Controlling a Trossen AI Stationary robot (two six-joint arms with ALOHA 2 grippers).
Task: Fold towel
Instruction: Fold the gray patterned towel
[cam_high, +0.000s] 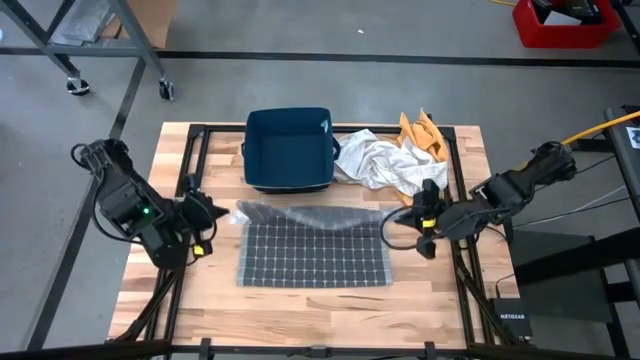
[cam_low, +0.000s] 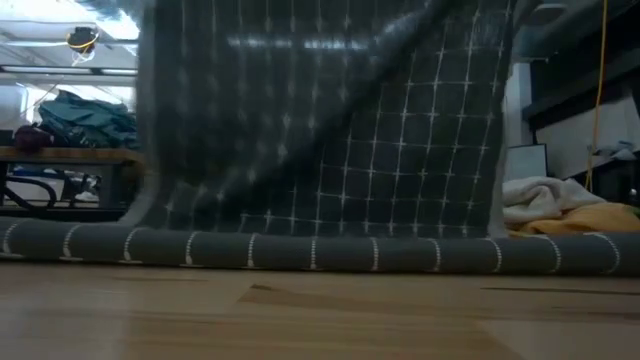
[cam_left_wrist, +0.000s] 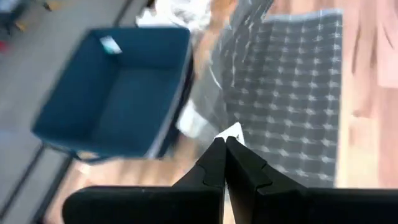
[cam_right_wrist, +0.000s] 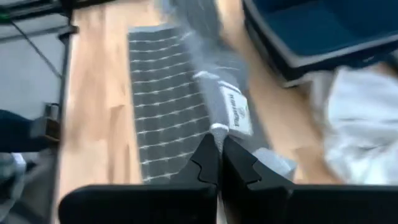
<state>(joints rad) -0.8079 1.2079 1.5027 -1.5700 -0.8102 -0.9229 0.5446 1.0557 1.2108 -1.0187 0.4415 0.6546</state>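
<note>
Towel (cam_high: 313, 252) pinched at both far corners.
Left gripper (cam_high: 222, 212) and right gripper (cam_high: 392, 220) jaws are clamped shut on it, edge lifted off table (cam_high: 420, 300).

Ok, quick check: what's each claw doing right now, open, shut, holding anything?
Left claw: shut on the grey checked towel, at a corner.
Right claw: shut on the same towel's other lifted corner.

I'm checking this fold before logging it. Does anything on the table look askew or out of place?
The grey grid towel is not lying flat: its far edge is lifted and rumpled, pinched at its corners by the left gripper and the right gripper. Behind it, a white cloth and a yellow cloth lie crumpled beside the blue bin.
</note>
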